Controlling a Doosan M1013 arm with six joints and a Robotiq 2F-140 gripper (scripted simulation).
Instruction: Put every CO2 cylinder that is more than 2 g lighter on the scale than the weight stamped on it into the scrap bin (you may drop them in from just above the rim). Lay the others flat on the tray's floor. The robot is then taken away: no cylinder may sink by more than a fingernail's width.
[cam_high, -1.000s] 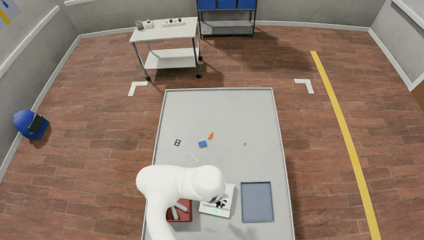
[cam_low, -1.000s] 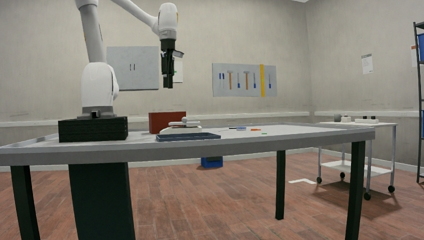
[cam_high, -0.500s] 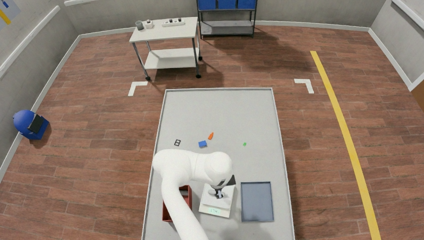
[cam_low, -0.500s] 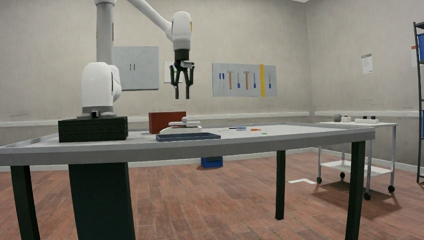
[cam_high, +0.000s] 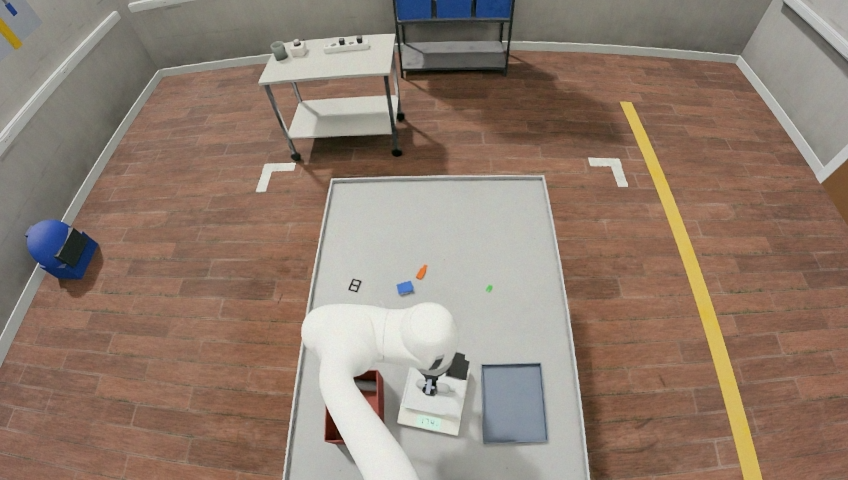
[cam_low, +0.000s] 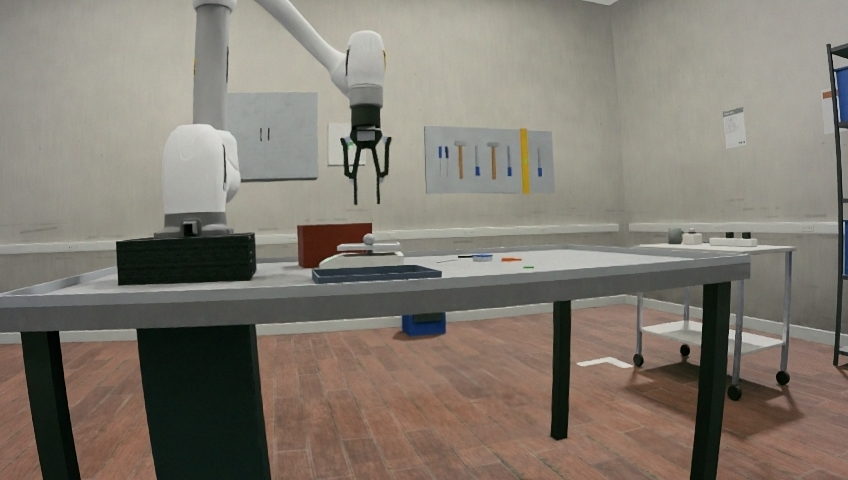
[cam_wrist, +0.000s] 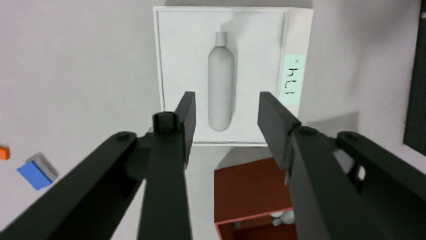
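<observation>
A white CO2 cylinder (cam_wrist: 220, 90) (cam_low: 368, 239) lies flat on the white scale (cam_wrist: 175, 50) (cam_high: 416, 410) (cam_low: 360, 259), whose green display (cam_wrist: 290, 80) (cam_high: 428, 422) is lit. My gripper (cam_wrist: 227, 108) (cam_low: 365, 199) (cam_high: 429, 387) hangs well above the scale, fingers partly open, pointing down over the cylinder, with nothing between them. The red scrap bin (cam_wrist: 250, 190) (cam_high: 371, 386) (cam_low: 333, 240) stands beside the scale and holds white cylinders (cam_wrist: 280, 217), mostly hidden. The blue tray (cam_high: 512, 404) (cam_low: 374, 273) lies on the scale's other side and is empty.
A blue block (cam_high: 405, 287) (cam_wrist: 35, 172), an orange piece (cam_high: 421, 271), a green piece (cam_high: 488, 288) and a small black frame (cam_high: 354, 285) lie mid-table. The arm's black base (cam_low: 185, 258) stands at the table's near end. A cart (cam_high: 327, 65) stands beyond the table.
</observation>
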